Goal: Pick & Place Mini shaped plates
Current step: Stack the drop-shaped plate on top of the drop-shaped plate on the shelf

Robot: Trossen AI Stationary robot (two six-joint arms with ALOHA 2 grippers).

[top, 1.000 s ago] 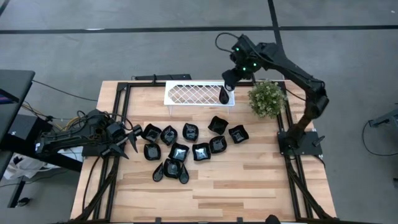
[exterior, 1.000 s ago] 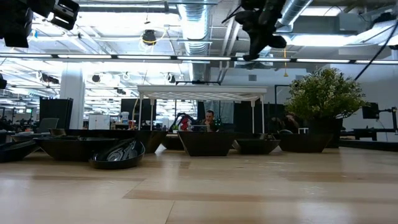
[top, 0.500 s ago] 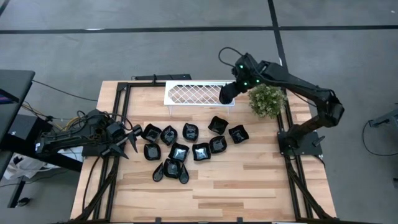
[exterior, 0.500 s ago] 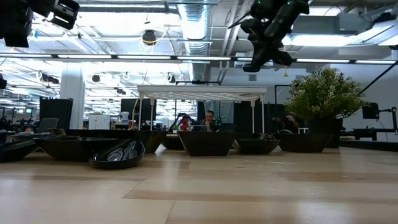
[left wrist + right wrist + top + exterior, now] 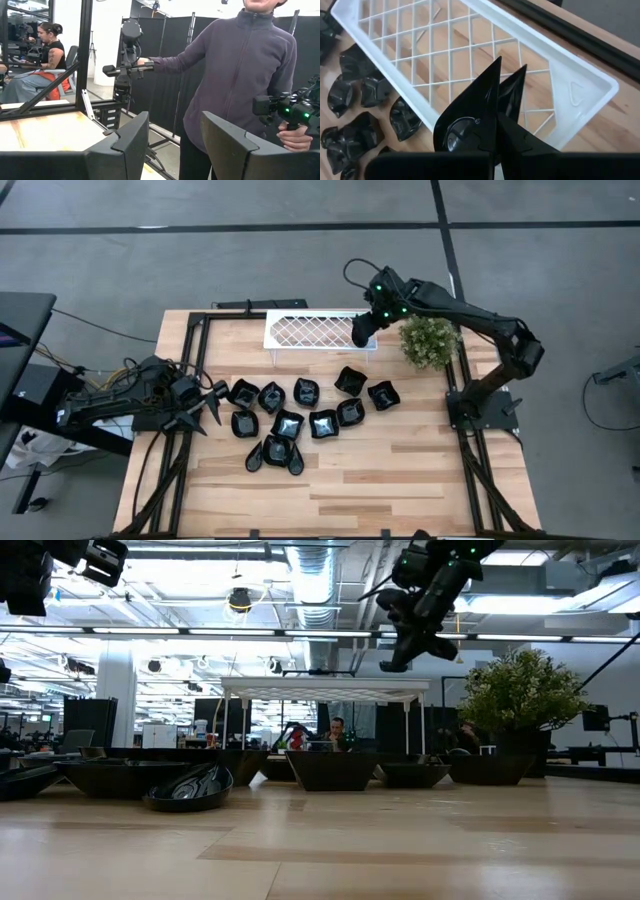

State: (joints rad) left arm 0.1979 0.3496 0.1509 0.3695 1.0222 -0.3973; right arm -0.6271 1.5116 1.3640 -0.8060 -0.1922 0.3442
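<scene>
Plate [image 5: 465, 125] over tray [image 5: 580, 95], plant [image 5: 429, 340] beside

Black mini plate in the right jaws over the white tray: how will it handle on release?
The mini plate looks rigid and glossy, so probably slippery. Held on edge in the right gripper, it will likely tip flat, and may catch the white lattice tray.

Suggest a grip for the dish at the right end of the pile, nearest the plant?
Pinch its raised wavy rim from straight above, one finger inside the bowl, one outside. That dish lies flat and open side up, and its right edge, toward the plant, has no neighbour, so it seems the easiest side.
</scene>
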